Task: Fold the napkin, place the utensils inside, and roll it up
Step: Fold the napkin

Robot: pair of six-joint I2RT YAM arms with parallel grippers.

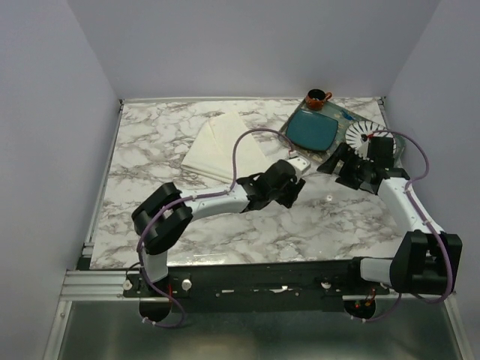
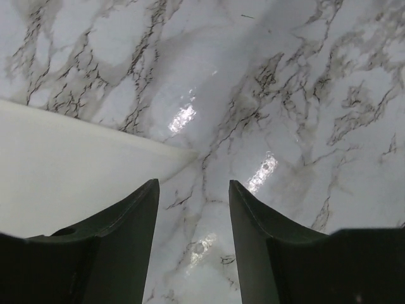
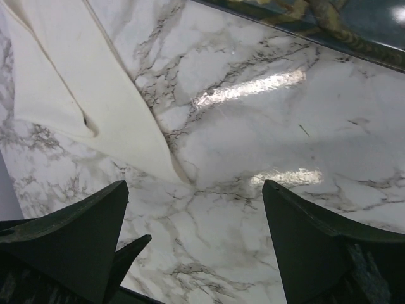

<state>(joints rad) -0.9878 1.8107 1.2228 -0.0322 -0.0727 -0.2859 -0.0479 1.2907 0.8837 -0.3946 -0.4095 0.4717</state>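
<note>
Both grippers stand empty above a marble-patterned counter on which the napkin is folded.

The cream cloth lies flat in a rough triangle toward the far edge of the counter, left of the middle.

The left gripper is partly open. Its two dark fingers are parted, with only bare marble showing between them, and it holds nothing. In the left wrist view a pointed corner of the napkin ends just beside that gap, and one finger overlaps the cloth's near edge. That finger does not actually touch the cloth.

The right gripper is spread wide, and nothing sits between its dark fingers. It too is over bare marble. The same pointed corner of the napkin lies ahead of it, apart from both fingers. In that view the edge of an upper folded layer runs along the cloth, with a small pucker partway down.

At the far right corner of the counter a teal dish rests on a dark rectangular tray. A white ribbed plate lies just beside it toward the right edge, partly behind the right arm. A small brown cup stands at the far edge, on the tray's far corner.
</note>
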